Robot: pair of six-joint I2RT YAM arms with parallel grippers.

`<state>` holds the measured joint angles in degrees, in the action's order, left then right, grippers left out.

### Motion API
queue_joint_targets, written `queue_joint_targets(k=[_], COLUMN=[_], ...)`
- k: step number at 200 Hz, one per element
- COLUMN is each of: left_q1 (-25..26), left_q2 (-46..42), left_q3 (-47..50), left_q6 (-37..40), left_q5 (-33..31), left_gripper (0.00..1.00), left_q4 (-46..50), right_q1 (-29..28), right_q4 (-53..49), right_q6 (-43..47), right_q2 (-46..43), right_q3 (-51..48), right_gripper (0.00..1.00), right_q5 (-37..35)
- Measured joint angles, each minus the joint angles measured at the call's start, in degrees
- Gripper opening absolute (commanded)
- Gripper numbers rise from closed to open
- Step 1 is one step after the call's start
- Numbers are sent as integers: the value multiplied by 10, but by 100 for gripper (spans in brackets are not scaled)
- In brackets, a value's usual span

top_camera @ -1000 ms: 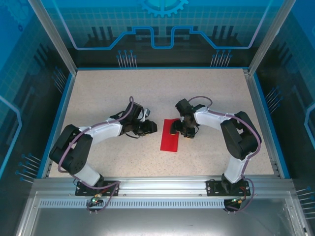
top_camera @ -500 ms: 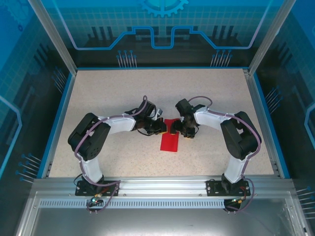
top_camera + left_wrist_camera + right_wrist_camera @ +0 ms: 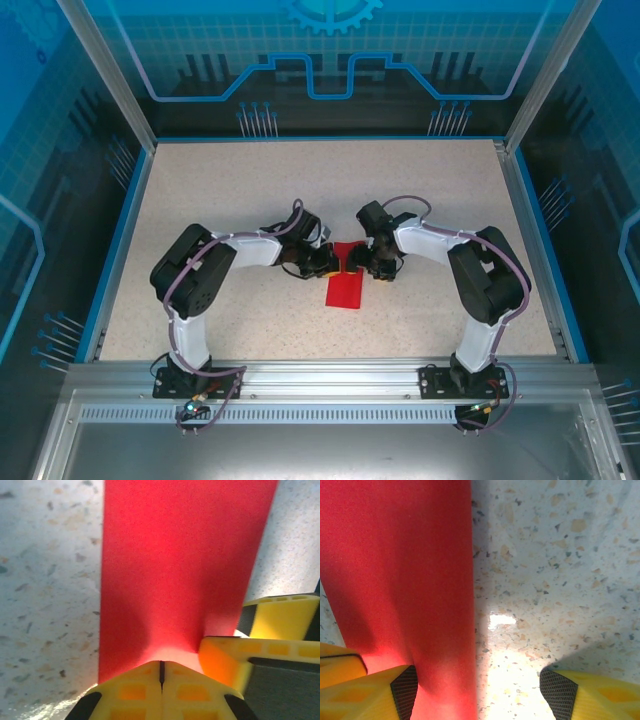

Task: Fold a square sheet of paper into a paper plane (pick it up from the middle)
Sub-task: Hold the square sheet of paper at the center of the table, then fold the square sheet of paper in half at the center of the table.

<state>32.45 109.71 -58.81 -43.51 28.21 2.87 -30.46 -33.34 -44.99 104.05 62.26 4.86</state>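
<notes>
Meeting over the far end of the red sheet of paper (image 3: 344, 290), both grippers are right at the middle of the speckled table (image 3: 220, 200). The paper lies there as a long narrow strip, running from the grippers back towards the arm bases.

Left gripper (image 3: 328, 263) first: from its wrist camera the two yellow fingers (image 3: 132, 692) are pressed tight together, just a thin dark seam between them. The tips sit at the far end of the strip, and the red surface seems to swell up into them, so it looks like a pinch on the paper itself.

Right gripper (image 3: 362, 266) now, just beside it, almost touching: jaws spread wide and gripping nothing. One finger (image 3: 375, 692) rests down on the red strip near its long edge. The other (image 3: 590, 695) stands on bare table, well clear of the paper. The edge of the strip runs between the two.

In the left wrist view that right-hand finger (image 3: 225, 662) shows pressing on the sheet close beside the left tips
</notes>
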Motion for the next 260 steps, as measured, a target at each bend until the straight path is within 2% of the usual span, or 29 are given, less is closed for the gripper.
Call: queue_joint_targets(k=[87,123,140,159,202,260], left_q1=[1,1,1,1,1,1], left_q2=[9,9,9,9,9,9], left_q3=[0,0,0,0,0,0], left_q6=[1,1,2,4,5,5], left_q5=[-10,-10,-10,-10,-12,-12], left_gripper=[0,0,0,0,0,0], left_q4=[9,9,9,9,10,10], right_q1=[-2,27,47,50,41,44], right_q4=[8,66,103,159,229,277], right_q6=[5,12,14,10,-7,-11], right_q2=[-18,-112,-164,-179,-124,-85], right_q3=[-3,-63,-89,-109,-143,-173], right_gripper=[76,47,23,0,0,0], right_q5=[5,42,79,125,195,217])
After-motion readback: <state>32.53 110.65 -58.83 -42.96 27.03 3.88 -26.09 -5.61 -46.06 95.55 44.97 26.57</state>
